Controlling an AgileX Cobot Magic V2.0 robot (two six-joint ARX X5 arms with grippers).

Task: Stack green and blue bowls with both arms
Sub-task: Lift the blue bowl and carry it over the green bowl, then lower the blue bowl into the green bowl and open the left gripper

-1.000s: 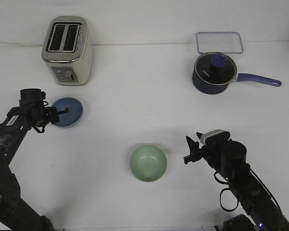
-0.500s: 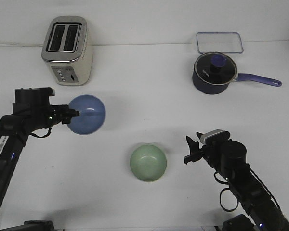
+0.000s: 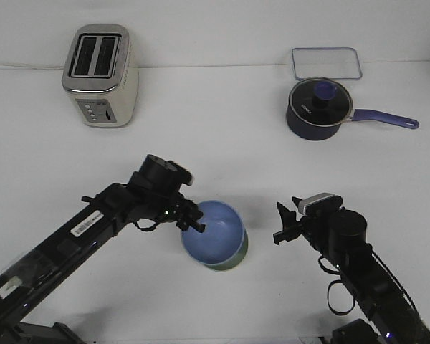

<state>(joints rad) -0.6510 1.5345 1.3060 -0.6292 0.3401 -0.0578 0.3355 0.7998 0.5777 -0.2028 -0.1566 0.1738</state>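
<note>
The light blue bowl [image 3: 216,233] is directly over the pale green bowl [image 3: 234,261] at the front middle of the table. Only a green sliver shows under the blue bowl's lower right rim. I cannot tell whether the blue bowl rests in the green one or hovers just above it. My left gripper [image 3: 193,221] is shut on the blue bowl's left rim, the arm reaching in from the lower left. My right gripper [image 3: 280,223] is open and empty, a short way to the right of the bowls and pointing towards them.
A cream and silver toaster [image 3: 100,75] stands at the back left. A dark navy pot with a lid and a long handle [image 3: 317,110] stands at the back right, with a clear rectangular lid or tray [image 3: 327,62] behind it.
My left arm lifted the blue bowl from the left side of the table, carried it right and forward, and now holds it over the green bowl. The right arm has not moved.
</note>
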